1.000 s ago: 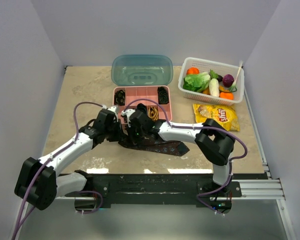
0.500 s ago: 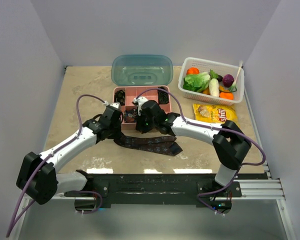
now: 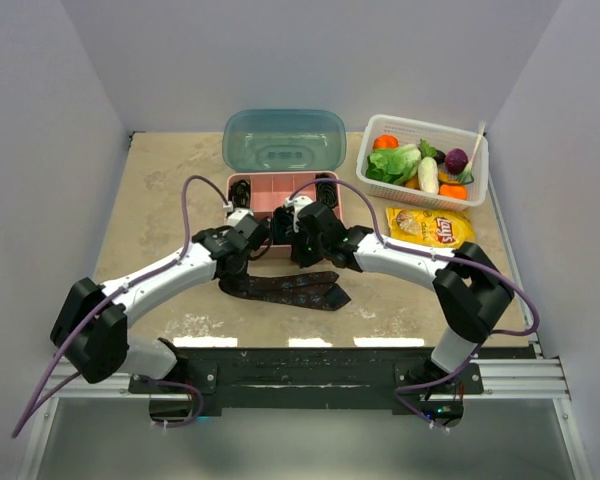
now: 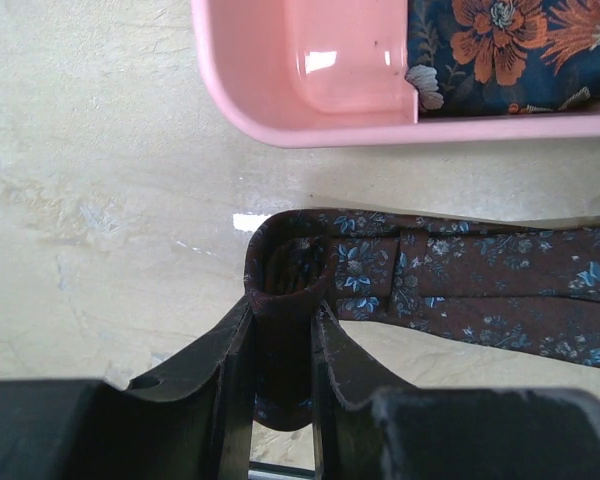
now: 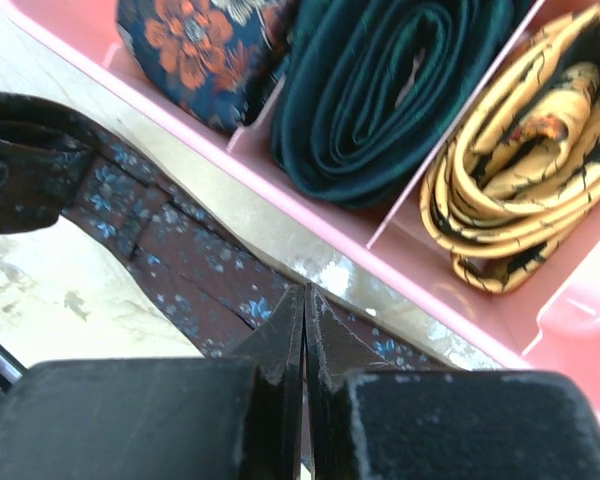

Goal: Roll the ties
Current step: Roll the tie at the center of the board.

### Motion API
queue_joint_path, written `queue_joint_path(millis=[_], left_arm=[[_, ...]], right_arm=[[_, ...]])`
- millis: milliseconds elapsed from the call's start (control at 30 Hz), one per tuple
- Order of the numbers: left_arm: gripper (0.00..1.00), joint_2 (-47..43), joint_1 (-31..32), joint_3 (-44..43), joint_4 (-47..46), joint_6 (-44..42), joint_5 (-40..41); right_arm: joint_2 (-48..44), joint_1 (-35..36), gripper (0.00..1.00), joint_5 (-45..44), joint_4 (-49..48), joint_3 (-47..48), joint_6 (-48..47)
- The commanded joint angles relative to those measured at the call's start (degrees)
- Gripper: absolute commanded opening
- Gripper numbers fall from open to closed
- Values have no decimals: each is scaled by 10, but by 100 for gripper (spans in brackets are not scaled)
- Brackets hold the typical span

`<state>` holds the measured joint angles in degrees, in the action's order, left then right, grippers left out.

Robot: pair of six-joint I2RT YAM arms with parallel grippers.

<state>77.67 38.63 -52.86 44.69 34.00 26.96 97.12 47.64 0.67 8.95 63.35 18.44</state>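
Jaws of left gripper (image 4: 283, 318): clamped on a small coil (image 4: 288, 268), the started roll at one end of the maroon tie (image 4: 500, 290), coil axis running along the fingers. Jaws of right gripper (image 5: 305, 293): pressed together, tips down at the same tie farther along; cannot tell whether any fabric is pinched between them. The tie's free length lies flat on the table (image 4: 90, 200), leading away from the left jaws toward the robot's right, with its long axis about parallel to the near wall of the pink tray (image 4: 280, 128) and just beside it. Its wide pointed end (image 3: 332, 296) lies beyond the right gripper. Judgement: the left arm owns the roll, and winding must advance rightward along that axis while the right arm steadies the slack. Surface is pale, stone-patterned and glossy, so the fabric may slide. Tray compartments beyond hold finished rolls: navy floral tie (image 5: 190, 45), dark green tie (image 5: 380, 90), gold tie (image 5: 520, 170). Farther back: teal lid (image 3: 283, 140), white basket (image 3: 425, 122) of toy vegetables, chip bag (image 3: 430, 228). Plain pale walls close three sides.
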Motion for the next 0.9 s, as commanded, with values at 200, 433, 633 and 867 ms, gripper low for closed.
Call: queue_joint_path(millis=[200,433,633,867], left_arm=[[0,110,73,-56,48,57,98],[0,149,90,-53,8,56,68],[0,154,92,-27,-40,66,21],[0,156,92,7,-115,84,-40]], right_arm=[[-39,-5,0,-22,-2,-16,-2],[-41,-6,0,-20,-3,-24,-1],[-42,-6,0,-20,-5,-30,0],[-38,-6,0,-15,-5,-32,0]])
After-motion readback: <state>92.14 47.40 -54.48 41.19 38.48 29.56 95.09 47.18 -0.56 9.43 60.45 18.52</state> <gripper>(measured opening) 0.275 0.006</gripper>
